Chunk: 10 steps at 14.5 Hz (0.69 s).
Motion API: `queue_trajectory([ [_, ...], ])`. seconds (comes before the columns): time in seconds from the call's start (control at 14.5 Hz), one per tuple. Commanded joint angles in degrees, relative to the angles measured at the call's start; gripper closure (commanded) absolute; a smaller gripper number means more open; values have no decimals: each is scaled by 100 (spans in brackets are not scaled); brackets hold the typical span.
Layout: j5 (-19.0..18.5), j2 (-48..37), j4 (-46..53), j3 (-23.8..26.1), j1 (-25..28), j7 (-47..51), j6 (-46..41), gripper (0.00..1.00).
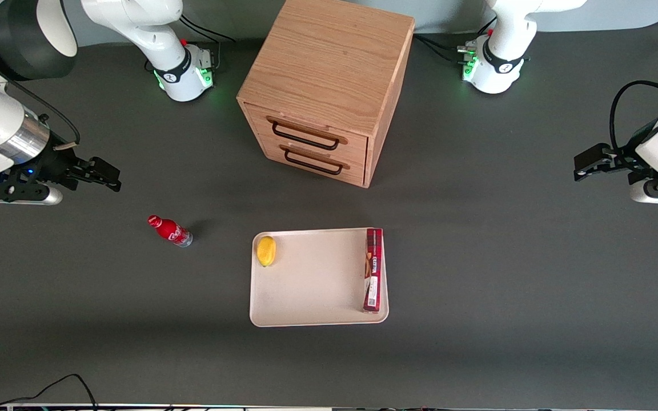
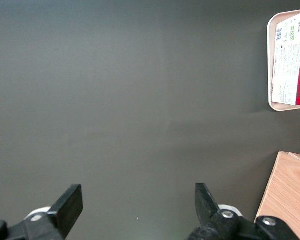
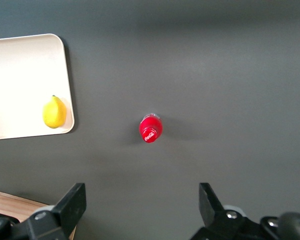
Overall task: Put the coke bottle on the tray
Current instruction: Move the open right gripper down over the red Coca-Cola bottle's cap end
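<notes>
On the table beside the tray (image 1: 317, 285), the coke bottle (image 1: 170, 230) stands apart from my gripper (image 1: 105, 174), which hangs open and empty.

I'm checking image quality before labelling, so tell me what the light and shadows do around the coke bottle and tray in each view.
Front view: even overhead light; the coke bottle stands on the table with a soft shadow beside it, the open gripper hovers apart from it, and the tray looks pale, without glare. Right wrist view: the bottle is sharp and seen cap-on; the tray is nearly washed out around the lemon.
</notes>
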Motion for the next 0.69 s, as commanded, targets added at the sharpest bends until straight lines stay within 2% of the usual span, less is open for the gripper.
queue_trajectory([
  [0.0,138,68,167,22,-44,-143,-215,0],
  [0.34,147,111,220,57,-61,-108,-338,0],
  [0.62,156,295,141,39,-237,-466,-391,0],
])
